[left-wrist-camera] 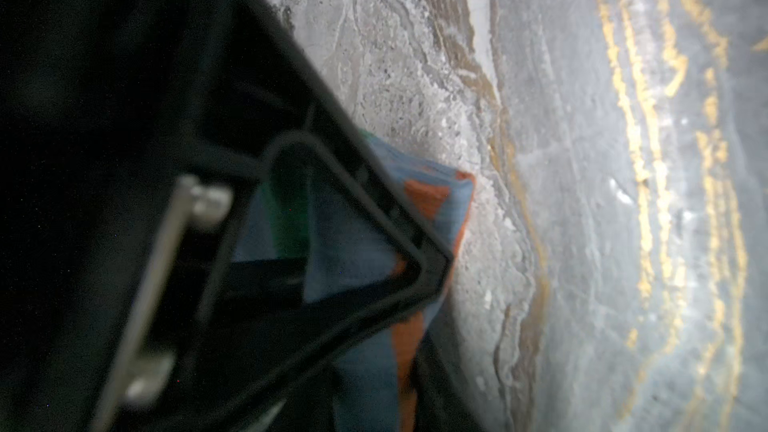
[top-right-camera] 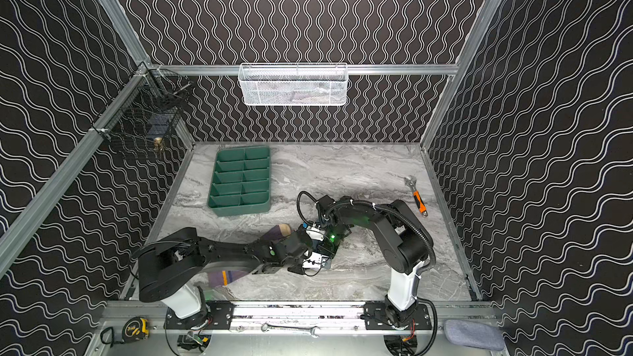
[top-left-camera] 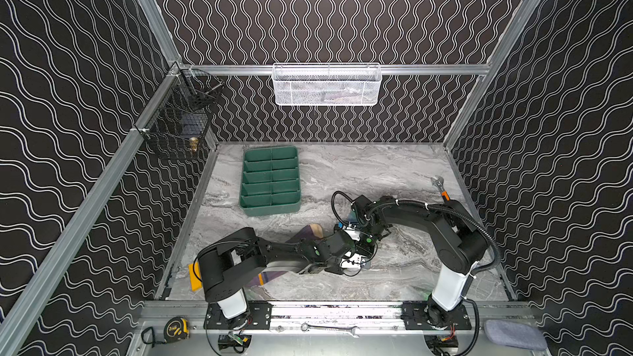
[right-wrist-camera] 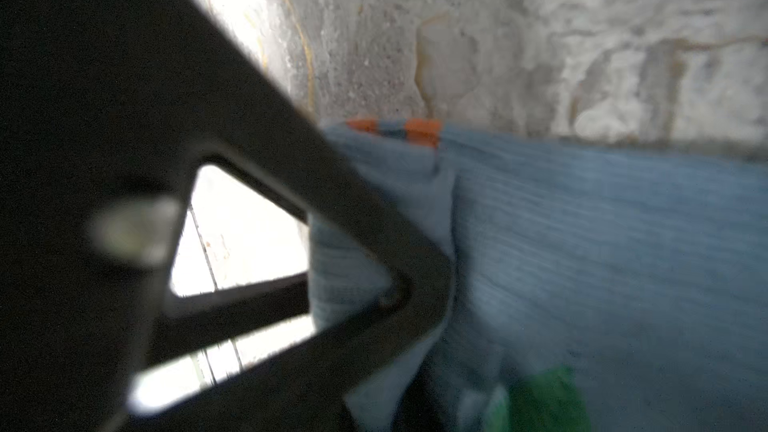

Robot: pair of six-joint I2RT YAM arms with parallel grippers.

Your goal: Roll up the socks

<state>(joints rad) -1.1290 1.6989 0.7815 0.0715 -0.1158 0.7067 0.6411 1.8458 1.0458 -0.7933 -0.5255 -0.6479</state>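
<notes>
While both arms meet over mid-table, no finished roll shows; judged early. Purple sock (top-left-camera: 310, 231) lies flat and unrolled on the table (top-left-camera: 394, 172), mostly under the left arm (top-left-camera: 281, 255), peach toe poking out past it. Blue sock (right-wrist-camera: 602, 243) is bunched between the grippers, with green folded close to the orange stripes: a fold or a first turn, can't tell which. Left gripper (left-wrist-camera: 436, 309) looks pinched on blue fabric at a striped edge. Right gripper (right-wrist-camera: 432, 338) is closed on a fold of the same sock, ribbed body trailing off its tips onto the marble.
</notes>
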